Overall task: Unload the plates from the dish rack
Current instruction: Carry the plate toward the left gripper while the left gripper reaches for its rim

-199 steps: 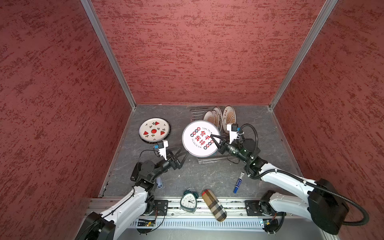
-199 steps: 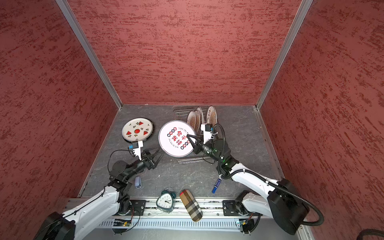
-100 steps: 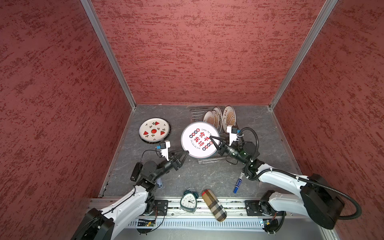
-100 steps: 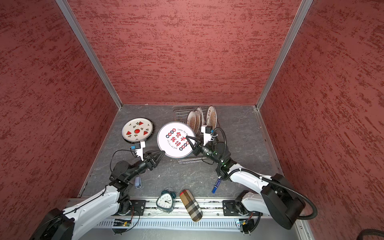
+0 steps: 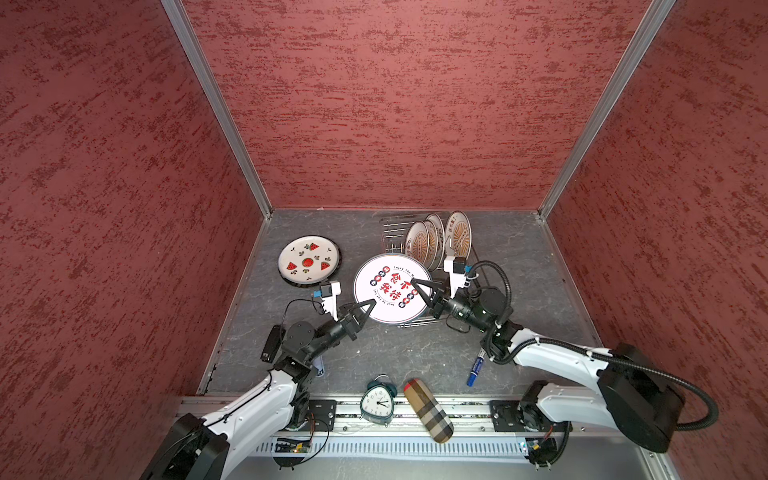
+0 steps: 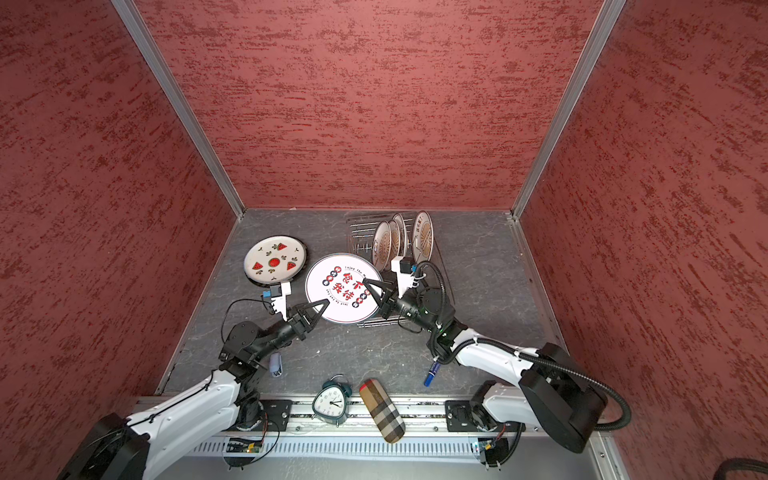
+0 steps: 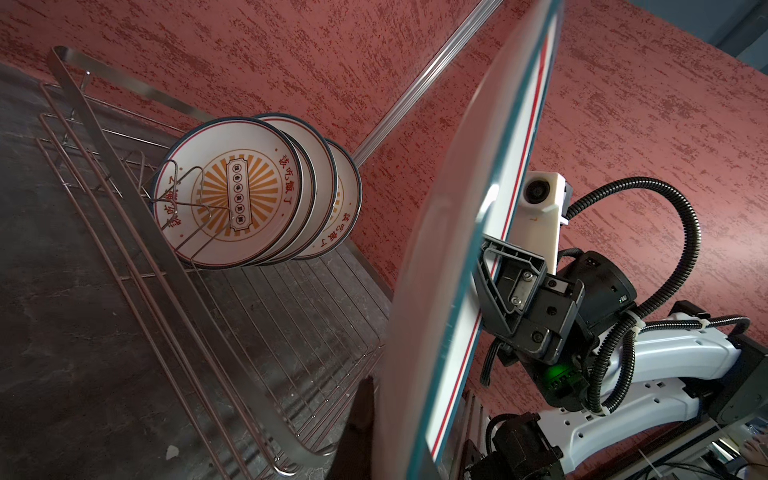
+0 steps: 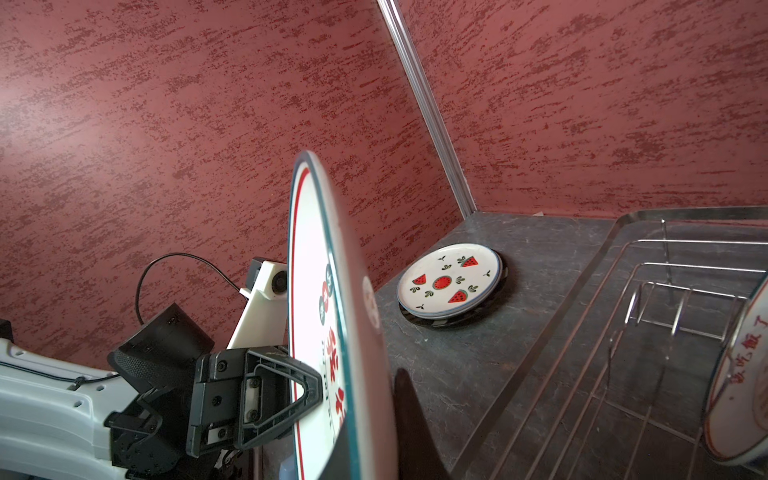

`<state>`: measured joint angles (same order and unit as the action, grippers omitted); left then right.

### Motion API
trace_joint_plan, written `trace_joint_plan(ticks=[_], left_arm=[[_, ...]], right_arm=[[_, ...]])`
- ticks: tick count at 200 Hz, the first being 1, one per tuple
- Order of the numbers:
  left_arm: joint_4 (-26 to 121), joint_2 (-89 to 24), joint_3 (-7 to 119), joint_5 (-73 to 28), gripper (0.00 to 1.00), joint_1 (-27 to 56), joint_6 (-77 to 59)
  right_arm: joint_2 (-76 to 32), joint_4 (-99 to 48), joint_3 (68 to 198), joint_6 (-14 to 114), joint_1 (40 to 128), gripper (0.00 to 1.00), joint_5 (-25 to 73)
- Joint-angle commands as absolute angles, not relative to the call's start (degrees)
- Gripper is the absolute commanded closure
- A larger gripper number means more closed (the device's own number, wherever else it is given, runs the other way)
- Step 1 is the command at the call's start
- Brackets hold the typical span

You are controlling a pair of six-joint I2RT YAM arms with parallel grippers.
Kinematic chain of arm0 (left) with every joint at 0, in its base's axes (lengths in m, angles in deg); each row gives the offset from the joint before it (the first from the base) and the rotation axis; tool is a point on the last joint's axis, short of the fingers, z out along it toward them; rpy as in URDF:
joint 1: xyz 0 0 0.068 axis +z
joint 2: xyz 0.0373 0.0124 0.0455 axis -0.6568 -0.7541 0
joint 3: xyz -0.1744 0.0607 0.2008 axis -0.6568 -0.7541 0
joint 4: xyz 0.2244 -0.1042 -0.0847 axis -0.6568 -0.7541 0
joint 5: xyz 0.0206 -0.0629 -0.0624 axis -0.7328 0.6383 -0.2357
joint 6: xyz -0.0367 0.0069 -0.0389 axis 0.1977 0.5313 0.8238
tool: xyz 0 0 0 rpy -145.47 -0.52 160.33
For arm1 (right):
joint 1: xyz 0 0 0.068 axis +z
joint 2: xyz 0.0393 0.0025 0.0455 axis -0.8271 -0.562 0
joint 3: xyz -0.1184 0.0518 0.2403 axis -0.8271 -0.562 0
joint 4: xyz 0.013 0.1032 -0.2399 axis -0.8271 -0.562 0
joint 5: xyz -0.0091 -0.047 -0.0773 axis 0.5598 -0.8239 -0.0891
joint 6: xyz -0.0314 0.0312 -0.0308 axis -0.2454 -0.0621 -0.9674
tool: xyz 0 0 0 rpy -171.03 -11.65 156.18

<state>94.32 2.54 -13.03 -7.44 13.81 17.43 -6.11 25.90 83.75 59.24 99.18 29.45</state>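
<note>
Enclosure: red textured walls (image 5: 374,104) on three sides, grey marbled counter (image 5: 415,357) below. The dish rack (image 5: 392,229) is set against the back wall, right of centre. A plate with red characters (image 5: 390,286) is held face-up over the rack's near-left corner, gripped at opposite rims by the left fingers (image 5: 369,304) and right fingers (image 5: 417,286), both closed on it. Four sunburst plates (image 5: 436,241) are stood on edge in the prongs. A watermelon plate (image 5: 307,262) is stacked near the left wall. Bare counter is noted right of the rack; a clock (image 5: 376,401), checked case (image 5: 428,409) and marker (image 5: 476,368) crowd the near edge.
</note>
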Motion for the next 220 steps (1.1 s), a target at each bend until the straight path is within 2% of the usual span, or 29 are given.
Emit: trace_joint_plan(ticks=[1,19,63,103,137,161,220], left_arm=[[93.81,2.50,-12.02,-7.10,0.99,13.40,15.91],[93.23,2.52,-11.92,-6.93,1.00,13.37,16.45],[90.79,4.04,-11.75,-7.52,1.00,13.46,17.30],[87.13,7.77,-11.92,-8.53,1.00,13.70,17.00],[82.70,11.89,-12.02,-10.21,1.00,14.19,16.70],[80.60,14.21,-12.18,-10.35,1.00,15.18,16.99],[77.24,16.74,-12.56,-10.77,1.00,18.16,19.09]], right_arm=[[-5.68,27.66,86.13,57.15,100.06,1.00,26.51],[-5.87,27.03,86.41,56.74,100.10,0.98,27.15],[-5.88,26.73,86.58,55.76,100.10,0.61,29.48],[-5.59,25.81,86.68,55.81,100.10,0.20,26.83],[-4.32,26.70,85.30,56.86,100.11,0.01,22.26],[-2.64,28.08,83.61,57.35,100.10,0.01,20.12],[-1.57,25.76,83.86,56.42,100.10,0.01,21.90]])
